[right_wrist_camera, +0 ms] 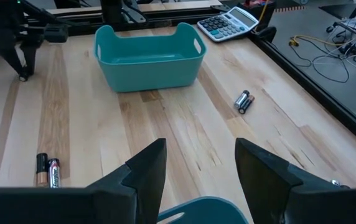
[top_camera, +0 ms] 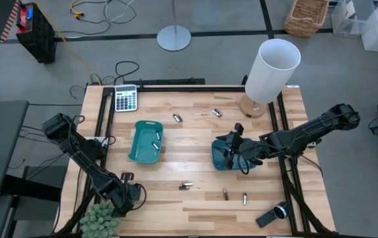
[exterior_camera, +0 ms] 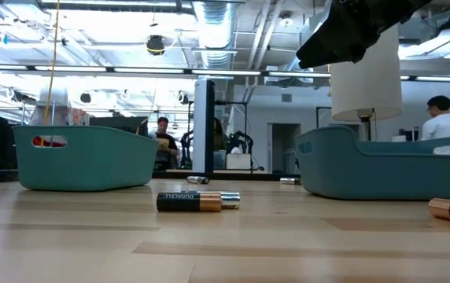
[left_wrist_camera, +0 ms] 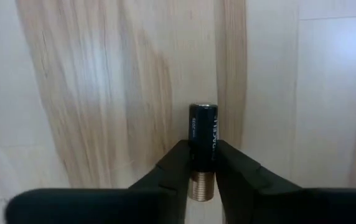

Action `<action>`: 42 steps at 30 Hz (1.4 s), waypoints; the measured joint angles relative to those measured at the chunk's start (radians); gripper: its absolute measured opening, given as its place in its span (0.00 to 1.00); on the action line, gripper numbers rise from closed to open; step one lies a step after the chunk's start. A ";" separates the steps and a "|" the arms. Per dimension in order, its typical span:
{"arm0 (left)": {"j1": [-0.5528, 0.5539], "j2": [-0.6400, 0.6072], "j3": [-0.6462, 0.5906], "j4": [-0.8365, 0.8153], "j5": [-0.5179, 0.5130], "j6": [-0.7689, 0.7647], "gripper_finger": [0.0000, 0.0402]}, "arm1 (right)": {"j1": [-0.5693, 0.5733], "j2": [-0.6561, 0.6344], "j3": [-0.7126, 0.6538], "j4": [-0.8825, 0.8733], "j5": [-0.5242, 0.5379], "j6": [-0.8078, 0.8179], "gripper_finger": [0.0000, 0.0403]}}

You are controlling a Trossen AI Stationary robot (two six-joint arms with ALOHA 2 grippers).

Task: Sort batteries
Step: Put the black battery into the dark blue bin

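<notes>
My left gripper (top_camera: 128,194) points down at the table's near-left corner, shut on a dark battery with a copper end (left_wrist_camera: 203,140) that lies on the wood. My right gripper (right_wrist_camera: 200,168) hangs open over the right teal tray (top_camera: 221,157), touching nothing. The left teal tray (top_camera: 143,142) holds two pale batteries (top_camera: 154,140). Loose batteries lie flat on the table: a pair (top_camera: 186,186) in the middle front, two singles (top_camera: 225,194) (top_camera: 244,198) near the front edge, and two (top_camera: 177,118) (top_camera: 217,112) pairs toward the far side. My left gripper pinches the battery between its two fingers, on its round sides (left_wrist_camera: 198,163) where the dark sleeve meets the copper end. The fingers come from above, pointing down, and lie across the battery. The battery lies flat on the table.
A grey calculator (top_camera: 125,98) sits at the far left and a white lamp (top_camera: 269,73) at the far right. A black-and-silver handheld device (top_camera: 273,215) lies at the near right corner, and a small green plant (top_camera: 100,218) stands beside my left gripper. People sit in the room beyond.
</notes>
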 joint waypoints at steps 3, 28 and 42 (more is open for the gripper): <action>0.000 0.000 0.000 0.000 -0.008 0.000 0.10 | 0.000 0.000 0.000 0.000 0.000 0.000 0.51; 0.042 -0.186 -0.010 0.095 -0.268 0.122 0.10 | -0.001 0.000 0.000 0.000 0.002 -0.010 0.51; 0.293 -0.261 -0.006 0.609 -0.394 0.656 0.11 | 0.038 -0.003 0.000 0.273 0.003 -0.323 0.51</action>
